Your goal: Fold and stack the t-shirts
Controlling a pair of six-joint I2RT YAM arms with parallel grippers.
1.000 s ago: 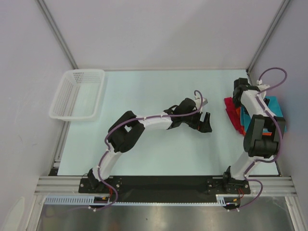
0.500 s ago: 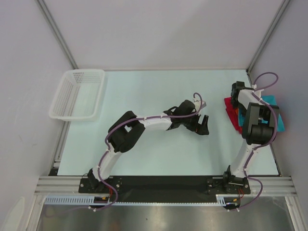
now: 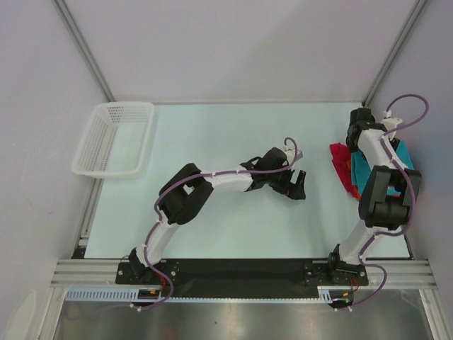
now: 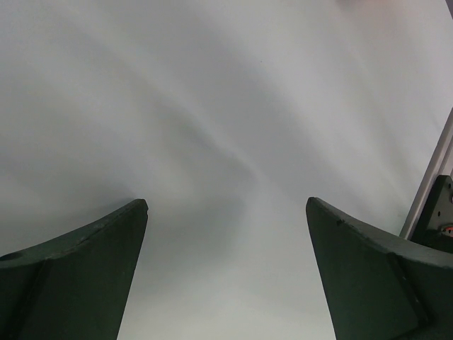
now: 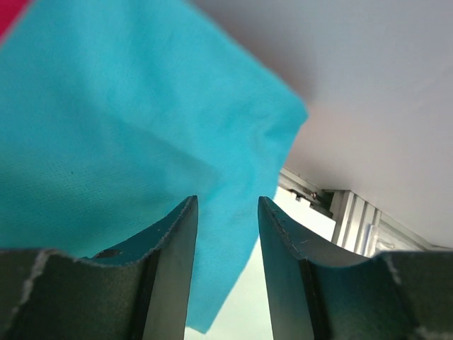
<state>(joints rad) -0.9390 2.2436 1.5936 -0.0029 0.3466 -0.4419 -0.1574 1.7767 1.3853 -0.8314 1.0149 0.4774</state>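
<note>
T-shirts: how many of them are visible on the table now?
3, piled together at the right edge of the table: the magenta-red t-shirt leftmost, the orange t-shirt peeking beside it, the teal t-shirt rightmost. Others may be hidden underneath.

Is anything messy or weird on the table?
Yes. The t-shirts at the right edge of the table are a rumpled heap, not a neat stack: the red one sticks out to the left and the teal one lies crooked beneath the right arm. The white basket seems to hang over the left edge.
</note>
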